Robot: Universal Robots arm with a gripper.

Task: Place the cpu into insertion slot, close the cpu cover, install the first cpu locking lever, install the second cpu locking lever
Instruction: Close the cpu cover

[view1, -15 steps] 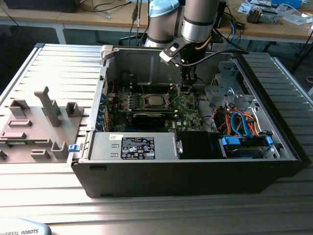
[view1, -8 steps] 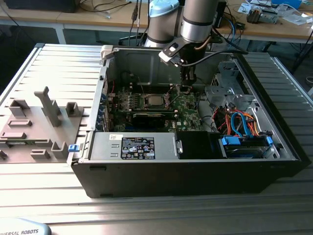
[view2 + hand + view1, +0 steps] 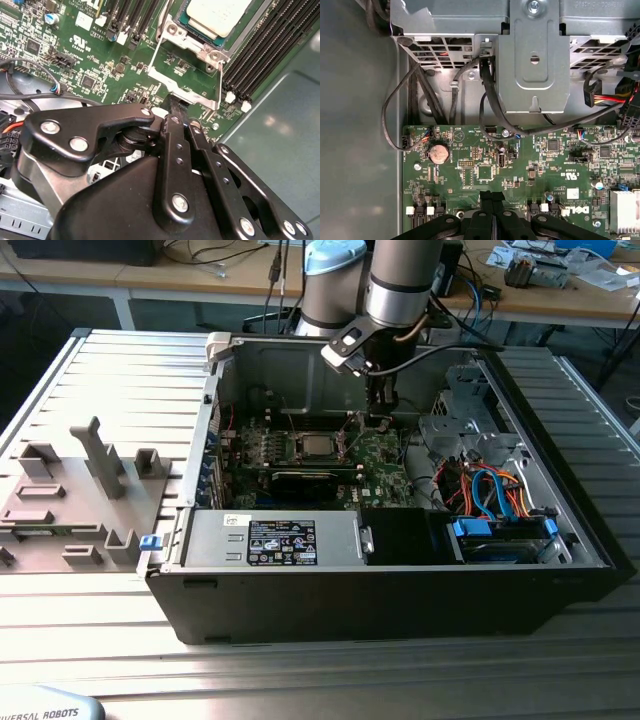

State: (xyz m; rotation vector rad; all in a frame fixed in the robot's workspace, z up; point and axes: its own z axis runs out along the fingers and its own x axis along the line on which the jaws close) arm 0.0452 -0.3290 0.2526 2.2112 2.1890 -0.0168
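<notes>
The cpu (image 3: 215, 14), a silver-grey square, lies flat in the insertion slot (image 3: 197, 42) on the green board. In the exterior view the cpu (image 3: 318, 446) shows mid-board inside the open computer case. The cpu cover (image 3: 197, 95), a thin silvery frame, is swung open away from the slot, and green board shows through its cut-out. My gripper (image 3: 176, 102) is shut with its black fingers pressed together, and their tips are at the cover's outer edge. It appears again as the gripper (image 3: 492, 196) over the board, and as the gripper (image 3: 381, 418) just to the exterior view's right of the slot.
Long black memory slots (image 3: 260, 60) run beside the slot. A grey metal drive cage (image 3: 535, 60) and black cables (image 3: 490, 100) hang past the board's edge. A long black card (image 3: 305, 480) and the power supply (image 3: 270, 540) sit nearer the case's front wall. A grey fixture tray (image 3: 70, 500) lies outside.
</notes>
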